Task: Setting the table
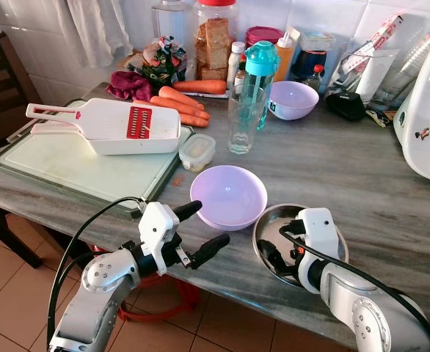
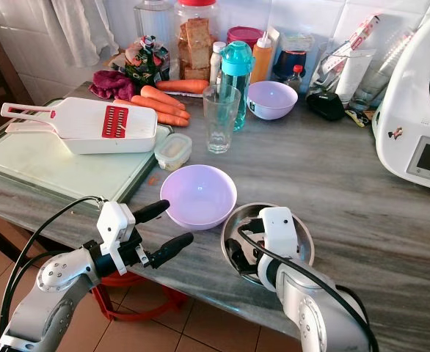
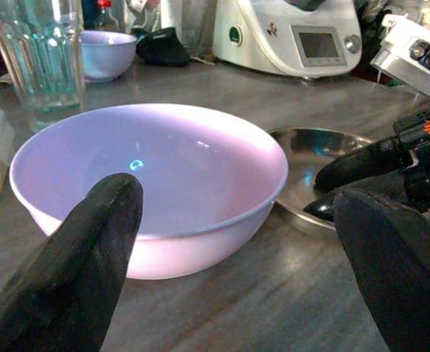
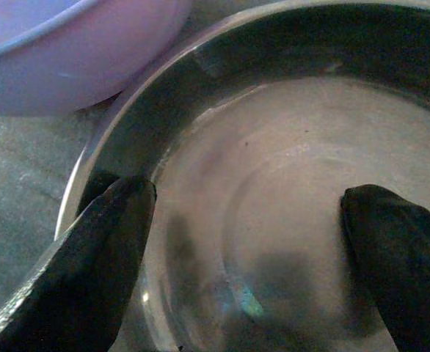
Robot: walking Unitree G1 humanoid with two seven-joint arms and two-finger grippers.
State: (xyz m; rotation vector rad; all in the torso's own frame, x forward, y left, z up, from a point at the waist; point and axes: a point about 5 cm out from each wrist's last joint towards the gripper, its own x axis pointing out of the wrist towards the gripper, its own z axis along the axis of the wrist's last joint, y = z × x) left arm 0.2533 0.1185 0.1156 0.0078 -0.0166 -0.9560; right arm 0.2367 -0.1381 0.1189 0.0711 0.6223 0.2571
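A lilac bowl (image 1: 228, 196) stands near the counter's front edge, with a shallow steel plate (image 1: 277, 220) just to its right. My left gripper (image 1: 213, 221) hovers open at the counter edge, in front of the bowl and a little to its left, its two fingers (image 3: 90, 249) pointing at the bowl (image 3: 149, 183). My right gripper (image 1: 281, 262) is open, with both fingers (image 4: 105, 249) down inside the steel plate (image 4: 274, 169), near its front rim. A second lilac bowl (image 1: 293, 99) and a clear glass (image 1: 242, 121) stand farther back.
A cutting board (image 1: 68, 165) carrying a white slicer (image 1: 119, 126) fills the left side, with a small lidded tub (image 1: 197, 151) beside it. Carrots (image 1: 182, 103), a teal bottle (image 1: 259, 73) and jars crowd the back. A white appliance (image 1: 428, 117) stands at the right.
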